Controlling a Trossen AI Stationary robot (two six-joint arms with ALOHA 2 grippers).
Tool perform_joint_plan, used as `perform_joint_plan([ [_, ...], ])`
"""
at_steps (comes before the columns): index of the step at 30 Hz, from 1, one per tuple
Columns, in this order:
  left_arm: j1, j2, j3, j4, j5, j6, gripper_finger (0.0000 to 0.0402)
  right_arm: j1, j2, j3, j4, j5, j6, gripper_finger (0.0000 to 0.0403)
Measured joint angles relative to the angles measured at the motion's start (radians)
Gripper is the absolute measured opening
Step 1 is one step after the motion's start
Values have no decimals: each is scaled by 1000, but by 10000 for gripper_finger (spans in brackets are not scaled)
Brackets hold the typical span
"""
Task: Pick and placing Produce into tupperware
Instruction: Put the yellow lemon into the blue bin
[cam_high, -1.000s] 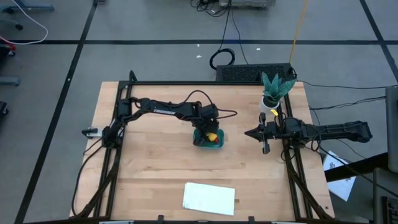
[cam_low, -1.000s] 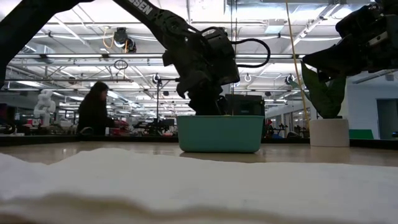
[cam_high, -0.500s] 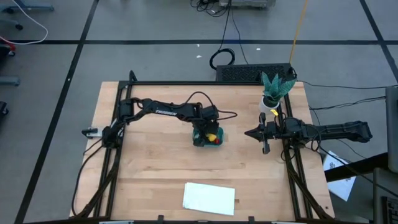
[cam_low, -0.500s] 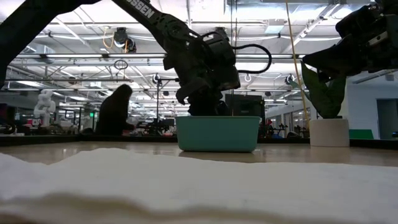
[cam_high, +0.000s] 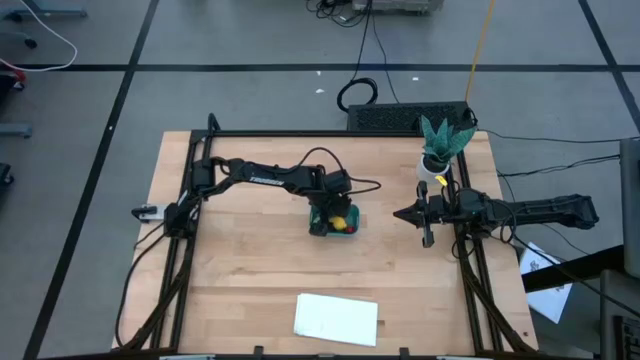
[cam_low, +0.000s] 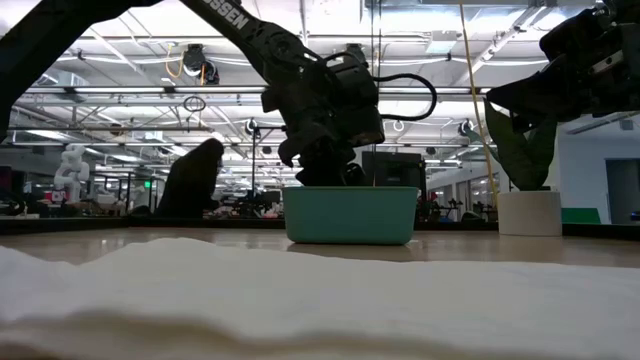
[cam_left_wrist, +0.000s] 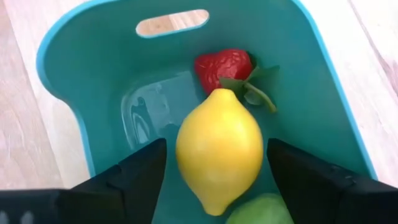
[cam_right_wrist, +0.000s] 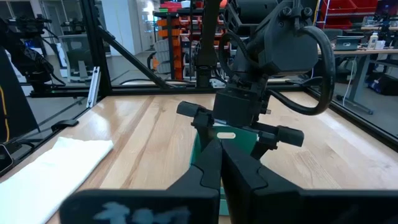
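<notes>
The teal tupperware (cam_high: 318, 228) stands mid-table, and my left gripper (cam_high: 328, 208) reaches down into it from the left. In the left wrist view its open fingers (cam_left_wrist: 216, 146) stand on either side of the yellow lemon (cam_left_wrist: 219, 149), with a narrow gap on each side. The lemon lies on the tub floor (cam_left_wrist: 143, 112). A red strawberry (cam_left_wrist: 224, 67) lies just beyond it, and a light-green ball (cam_left_wrist: 261, 211) lies at the near corner. My right gripper (cam_high: 400, 213) waits shut at the table's right edge, level and pointing at the tub.
A potted plant (cam_high: 440, 145) stands at the far right corner, behind my right arm. A flat white sheet (cam_high: 336, 318) lies near the front edge. A black frame (cam_high: 300, 133) borders the tabletop. Bare wood surrounds the tub.
My left arm has dipped slightly; my right arm has not moved. A person in the room beyond the far edge has walked toward the right.
</notes>
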Motion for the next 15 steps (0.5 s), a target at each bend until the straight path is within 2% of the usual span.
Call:
perform_joint_plan([
  [4, 0, 0, 0, 1, -1, 7, 295, 0, 0, 0, 0, 0, 0, 0],
  [15, -2, -6, 18, -40, -27, 10, 296, 0, 0, 0, 0, 0, 0, 0],
])
